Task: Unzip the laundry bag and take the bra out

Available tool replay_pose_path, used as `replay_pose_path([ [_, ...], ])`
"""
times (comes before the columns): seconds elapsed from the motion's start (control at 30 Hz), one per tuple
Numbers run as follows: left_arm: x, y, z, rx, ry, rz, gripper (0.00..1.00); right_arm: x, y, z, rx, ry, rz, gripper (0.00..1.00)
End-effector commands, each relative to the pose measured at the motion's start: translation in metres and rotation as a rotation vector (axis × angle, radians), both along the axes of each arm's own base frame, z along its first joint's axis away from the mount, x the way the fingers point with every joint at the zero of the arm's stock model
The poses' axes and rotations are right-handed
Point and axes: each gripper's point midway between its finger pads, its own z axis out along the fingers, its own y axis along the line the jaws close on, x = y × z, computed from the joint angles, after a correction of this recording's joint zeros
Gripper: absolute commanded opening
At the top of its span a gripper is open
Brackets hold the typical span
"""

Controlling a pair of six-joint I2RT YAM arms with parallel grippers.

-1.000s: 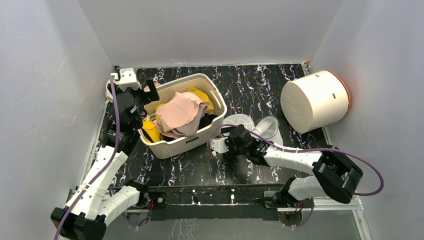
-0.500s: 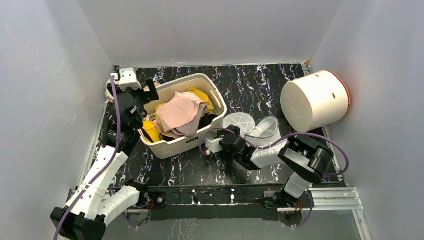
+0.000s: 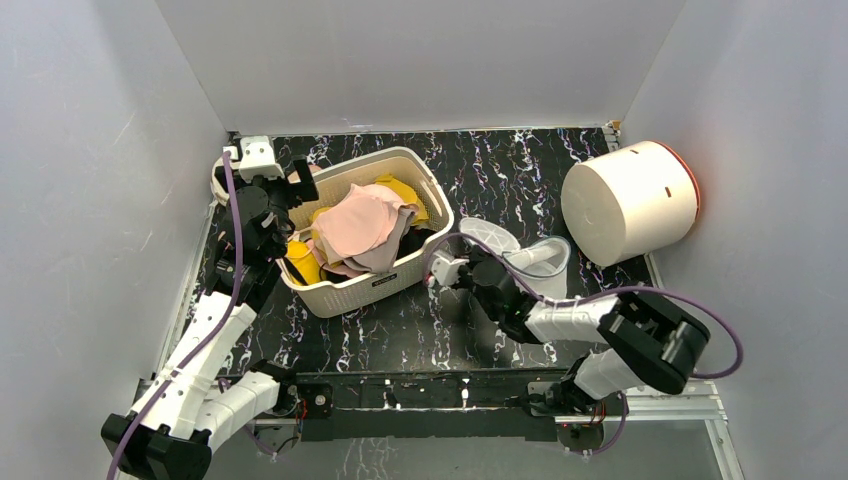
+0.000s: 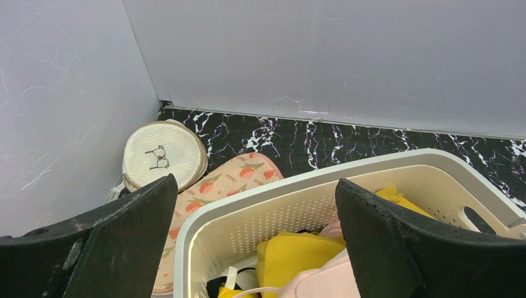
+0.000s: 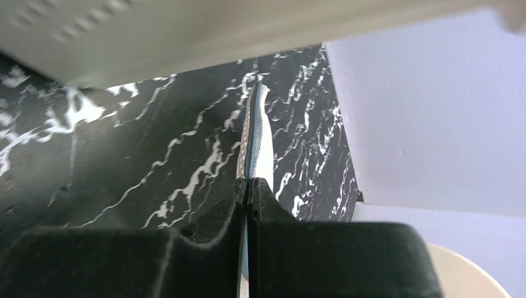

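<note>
Thin lid edge of whitish mesh drum-shaped laundry bag [image 3: 548, 250] pinched by right gripper [image 5: 248, 186]; slip risked under pull. Left gripper [image 4: 254, 186] spread wide, empty.

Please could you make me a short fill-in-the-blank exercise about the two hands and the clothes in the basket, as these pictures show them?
1. The right hand is ____ on the thin edge of the lid of the laundry bag.
2. The left hand, near the basket, is ____ and holds nothing.
3. The bra on top of the pile in the basket is pale ____.

Missing words: shut; open; pink.
</note>
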Motion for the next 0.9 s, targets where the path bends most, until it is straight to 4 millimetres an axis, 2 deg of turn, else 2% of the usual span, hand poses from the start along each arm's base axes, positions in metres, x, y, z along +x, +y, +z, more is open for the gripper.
replay_pose_path([
  [0.0,-0.003,0.001,0.011,-0.012,-0.043,0.000,0.98,0.004,-0.008,0.042,0.243,-0.082,-0.068,0.00],
  [0.2,-0.002,-0.001,0.010,-0.014,-0.038,-0.007,0.99,0.010,-0.027,0.090,0.581,-0.120,-0.155,0.00],
  [0.53,-0.001,-0.003,0.007,-0.016,-0.031,-0.014,0.98,0.043,-0.051,0.160,1.121,-0.113,-0.241,0.00],
  [0.67,-0.001,-0.003,0.007,-0.016,-0.031,-0.013,0.99,0.054,-0.047,0.189,1.270,-0.086,-0.218,0.00],
  [0.87,-0.002,-0.002,0.008,-0.017,-0.034,-0.011,0.98,0.055,-0.038,0.230,1.445,-0.072,-0.154,0.00],
])
